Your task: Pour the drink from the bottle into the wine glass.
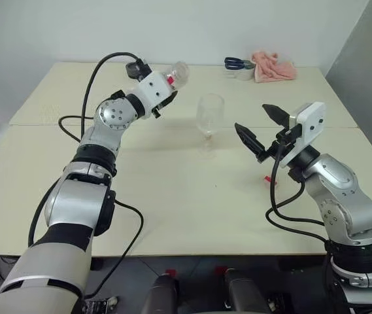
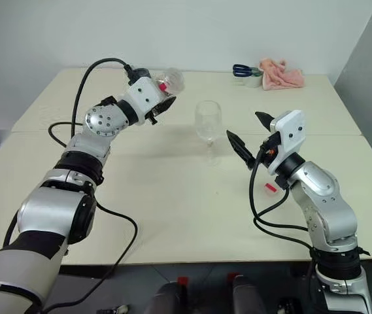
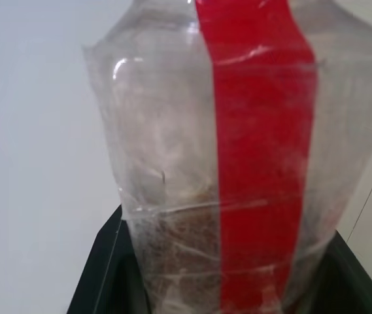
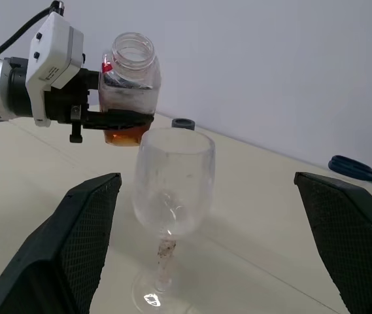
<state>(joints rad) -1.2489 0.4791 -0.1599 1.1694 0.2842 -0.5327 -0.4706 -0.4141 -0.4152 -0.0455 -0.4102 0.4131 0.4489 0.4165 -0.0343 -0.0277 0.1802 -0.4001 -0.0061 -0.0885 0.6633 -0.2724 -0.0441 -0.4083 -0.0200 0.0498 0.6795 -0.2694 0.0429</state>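
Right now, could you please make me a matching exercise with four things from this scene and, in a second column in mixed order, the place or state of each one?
Things:
1. bottle
2. wine glass
3. right gripper
4. pink cloth

Places or states:
A. lies at the far edge of the table, next to the scissors
B. open, holding nothing
C. held off the table in the left gripper, uncapped
D. stands upright on the table, empty

Pairs: 1-C, 2-D, 3-B, 4-A
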